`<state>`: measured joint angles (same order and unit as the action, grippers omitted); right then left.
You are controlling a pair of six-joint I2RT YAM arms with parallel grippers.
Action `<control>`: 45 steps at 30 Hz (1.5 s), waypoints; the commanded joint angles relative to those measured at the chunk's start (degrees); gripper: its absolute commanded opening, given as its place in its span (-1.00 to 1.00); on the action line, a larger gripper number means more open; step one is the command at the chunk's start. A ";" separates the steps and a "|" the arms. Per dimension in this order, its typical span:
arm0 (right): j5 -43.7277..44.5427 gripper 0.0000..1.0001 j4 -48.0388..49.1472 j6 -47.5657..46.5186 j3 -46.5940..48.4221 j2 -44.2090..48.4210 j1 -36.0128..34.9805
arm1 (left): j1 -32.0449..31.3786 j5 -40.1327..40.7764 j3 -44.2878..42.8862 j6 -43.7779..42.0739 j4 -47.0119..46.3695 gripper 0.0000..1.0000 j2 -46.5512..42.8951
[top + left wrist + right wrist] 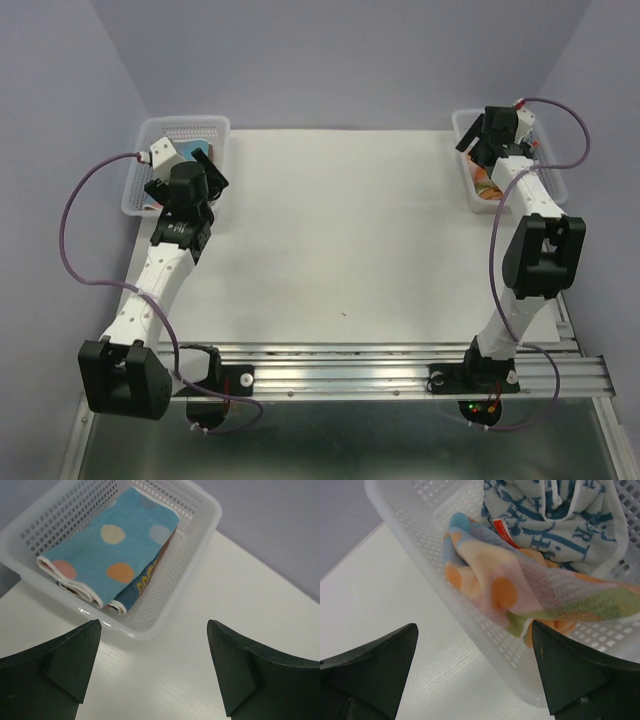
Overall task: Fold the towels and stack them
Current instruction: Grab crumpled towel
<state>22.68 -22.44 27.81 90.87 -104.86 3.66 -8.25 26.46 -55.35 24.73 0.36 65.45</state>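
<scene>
A folded blue towel with coloured polka dots [115, 545] lies on top of a darker blue folded towel [142, 585] in the left white mesh basket [200, 535]. My left gripper [152, 623] hovers open over the table just in front of that basket, holding nothing. In the right mesh basket [420, 525] a crumpled pastel towel with orange dots [520, 585] lies against a blue-white patterned towel [560, 525], with orange cloth [560, 626] underneath. My right gripper [474, 625] is open above that basket's left rim, one finger over the table and one over the cloth.
The white tabletop [340, 230] stretches between the left basket [185, 125] at the far left corner and the right basket [465, 170] at the far right. Purple cables loop beside both arms. A metal rail runs along the near edge.
</scene>
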 commanded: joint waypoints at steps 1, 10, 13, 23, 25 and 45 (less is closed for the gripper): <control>-1.50 1.00 -0.67 -1.45 9.93 -5.42 1.34 | -0.10 4.93 -4.32 0.67 1.84 0.98 1.61; -0.70 1.00 -0.16 1.19 17.58 -16.07 3.37 | -0.10 1.14 0.33 4.97 -5.11 0.97 1.17; -2.28 0.83 1.43 0.58 17.94 -18.45 3.72 | -0.10 -2.28 -1.33 2.70 -2.40 0.98 3.19; -4.13 -0.99 4.23 -0.12 17.24 -15.39 4.51 | -0.10 -7.82 -2.13 3.48 2.27 0.98 3.72; -3.52 -0.99 5.55 -1.00 15.14 -12.14 4.51 | -0.10 -8.52 -1.43 3.74 2.89 0.97 2.67; -29.20 -0.99 -6.93 -5.67 19.52 19.07 -11.12 | -0.97 -13.63 12.11 11.30 6.32 0.98 -17.72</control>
<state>6.48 -26.44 23.75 108.40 -88.66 -1.85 -8.47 12.58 -44.93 33.41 6.11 49.54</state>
